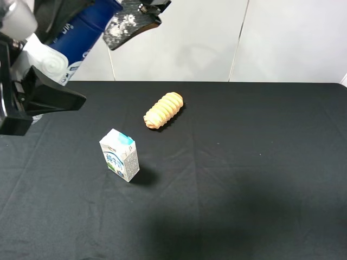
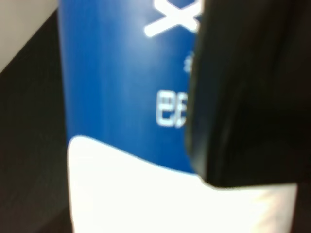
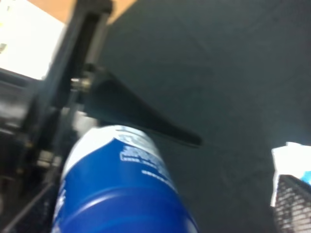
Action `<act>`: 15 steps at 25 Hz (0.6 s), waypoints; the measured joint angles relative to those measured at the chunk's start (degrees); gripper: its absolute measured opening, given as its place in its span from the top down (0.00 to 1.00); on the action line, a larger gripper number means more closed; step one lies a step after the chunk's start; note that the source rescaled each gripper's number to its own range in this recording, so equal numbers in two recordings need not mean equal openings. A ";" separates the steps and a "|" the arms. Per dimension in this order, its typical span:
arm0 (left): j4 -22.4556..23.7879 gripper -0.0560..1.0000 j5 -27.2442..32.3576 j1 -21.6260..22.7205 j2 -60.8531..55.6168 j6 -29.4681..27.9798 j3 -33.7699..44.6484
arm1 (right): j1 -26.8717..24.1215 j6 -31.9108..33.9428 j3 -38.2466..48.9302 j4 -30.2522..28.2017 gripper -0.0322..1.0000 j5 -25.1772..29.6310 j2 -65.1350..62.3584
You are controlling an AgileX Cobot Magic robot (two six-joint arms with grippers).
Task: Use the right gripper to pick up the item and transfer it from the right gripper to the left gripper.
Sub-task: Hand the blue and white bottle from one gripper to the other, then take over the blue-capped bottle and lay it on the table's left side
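Bottle [image 1: 73, 43] is up in the air at the far left of your high view, well above the black tablecloth [image 1: 244, 179]. It lies tilted, with its blue-labelled upper part toward the top edge and its white base lower and further left.

Your right gripper [image 1: 87, 27] reaches across from the top of that view. Its speckled finger [image 1: 130, 24] lies against one side of the blue label and a dark finger sits on the other side, so the jaws look closed on the bottle. In your right wrist view the bottle [image 3: 121, 194] fills the lower middle, very close to the lens.

Your left gripper [image 1: 46, 86] sits at the left edge, one pointed black finger just under the white base. The same finger [image 3: 141, 116] shows beyond the bottle in the right wrist view. The left wrist view is blurred: the blue and white bottle [image 2: 121, 97] fills it and a black finger [image 2: 248, 92] overlaps the label. You cannot tell from these views whether the left jaws have closed on it.

On the cloth, the white-and-teal milk carton [image 1: 120, 155] stands upright. The ridged bread roll [image 1: 163, 110] lies well apart from it, further back.
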 joint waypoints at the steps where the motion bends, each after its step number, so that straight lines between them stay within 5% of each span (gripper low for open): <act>1: 0.00 0.92 -0.13 0.00 0.51 0.00 0.00 | 0.07 0.00 0.00 -0.84 0.03 0.00 -0.06; 15: -0.05 0.92 -7.90 0.00 11.15 2.25 0.00 | -0.32 0.00 0.00 -14.02 0.01 3.11 -0.06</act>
